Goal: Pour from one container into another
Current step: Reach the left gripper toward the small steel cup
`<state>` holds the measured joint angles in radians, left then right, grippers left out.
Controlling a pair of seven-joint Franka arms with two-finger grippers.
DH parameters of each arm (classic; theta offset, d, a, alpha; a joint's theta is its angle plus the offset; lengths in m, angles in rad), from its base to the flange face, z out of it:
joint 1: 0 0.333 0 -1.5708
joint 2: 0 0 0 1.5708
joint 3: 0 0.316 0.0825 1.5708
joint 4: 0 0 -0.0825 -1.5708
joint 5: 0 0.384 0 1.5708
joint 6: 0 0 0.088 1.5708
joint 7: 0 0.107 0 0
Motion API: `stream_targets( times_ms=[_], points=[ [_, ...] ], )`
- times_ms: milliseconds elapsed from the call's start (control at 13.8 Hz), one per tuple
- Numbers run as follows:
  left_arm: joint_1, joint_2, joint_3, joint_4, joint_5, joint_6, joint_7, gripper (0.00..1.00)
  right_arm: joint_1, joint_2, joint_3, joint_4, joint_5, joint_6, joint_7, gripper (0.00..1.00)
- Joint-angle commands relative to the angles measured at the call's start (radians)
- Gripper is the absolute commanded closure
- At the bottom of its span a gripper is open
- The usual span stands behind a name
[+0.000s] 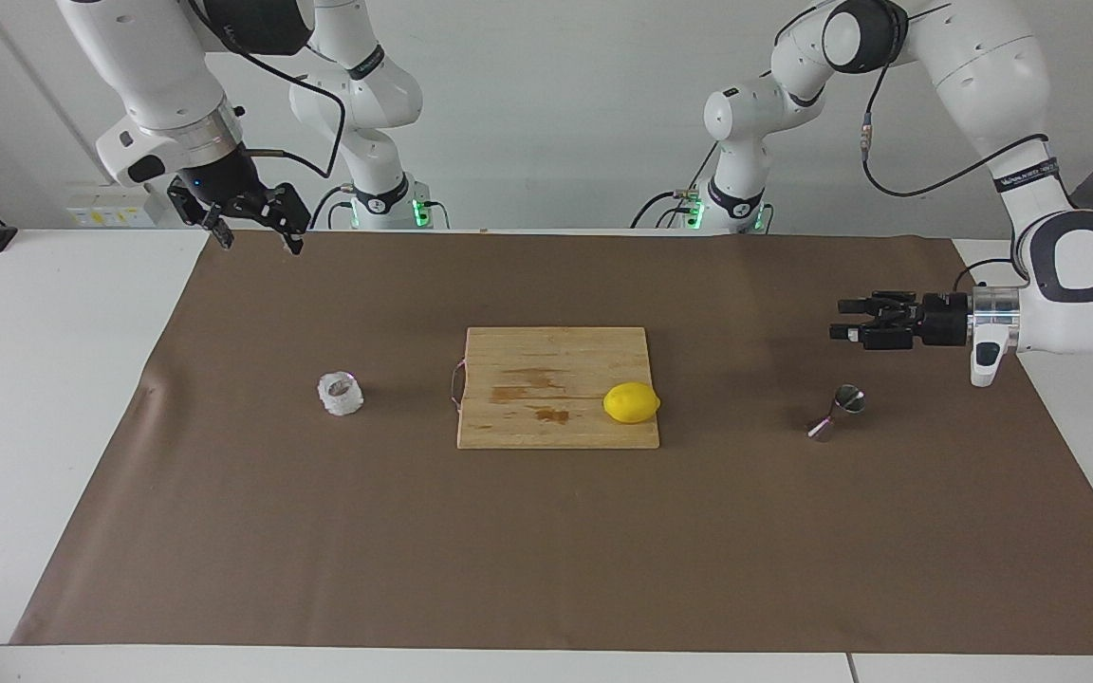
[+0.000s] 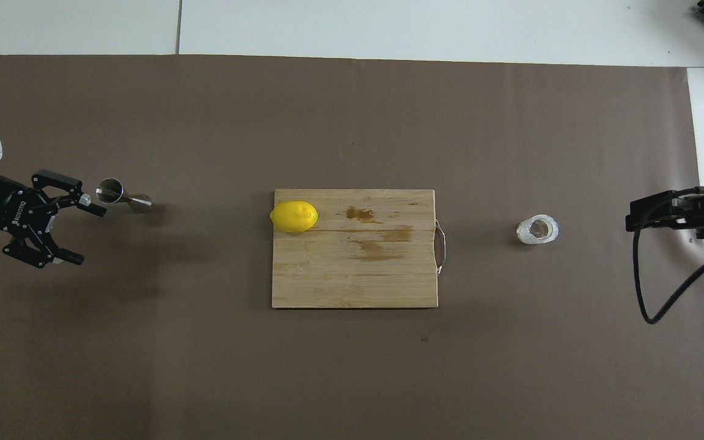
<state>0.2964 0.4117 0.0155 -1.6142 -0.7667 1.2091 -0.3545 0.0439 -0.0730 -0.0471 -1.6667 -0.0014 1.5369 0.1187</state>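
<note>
The whitish crinkled cup [image 1: 341, 394] [image 2: 537, 229] stands on the brown mat toward the right arm's end, mouth up. The steel jigger [image 1: 836, 415] [image 2: 123, 197] rests on the mat toward the left arm's end and stands upright. My left gripper [image 1: 839, 320] [image 2: 86, 235] hangs open and level over the mat just beside the jigger, holding nothing and apart from it. High over the mat's edge, well away from the cup, my right gripper [image 1: 260, 245] [image 2: 633, 220] waits open and holds nothing.
A wooden cutting board [image 1: 527, 417] [image 2: 388, 275] with a metal handle lies mid-table between cup and jigger. A yellow lemon [image 1: 631, 402] [image 2: 294, 216] sits on its corner nearest the jigger. The brown mat [image 1: 546, 550] covers most of the white table.
</note>
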Motion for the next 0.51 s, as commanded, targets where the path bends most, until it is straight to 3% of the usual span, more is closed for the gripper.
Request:
stream_targets(
  times_ms=[0,217,435],
  points=[
    [0.029,0.010,0.000,0.013,-0.006,0.021,-0.021,0.00,-0.015,-0.008,0.004,-0.004,0.029,-0.006,0.001,0.00],
    [0.032,0.010,0.001,0.004,-0.006,0.020,-0.046,0.00,-0.013,-0.008,0.004,-0.004,0.029,-0.006,0.001,0.00],
    [0.033,0.010,0.000,-0.007,-0.016,0.073,-0.346,0.00,-0.013,-0.008,0.004,-0.004,0.029,-0.006,0.001,0.00]
  ],
)
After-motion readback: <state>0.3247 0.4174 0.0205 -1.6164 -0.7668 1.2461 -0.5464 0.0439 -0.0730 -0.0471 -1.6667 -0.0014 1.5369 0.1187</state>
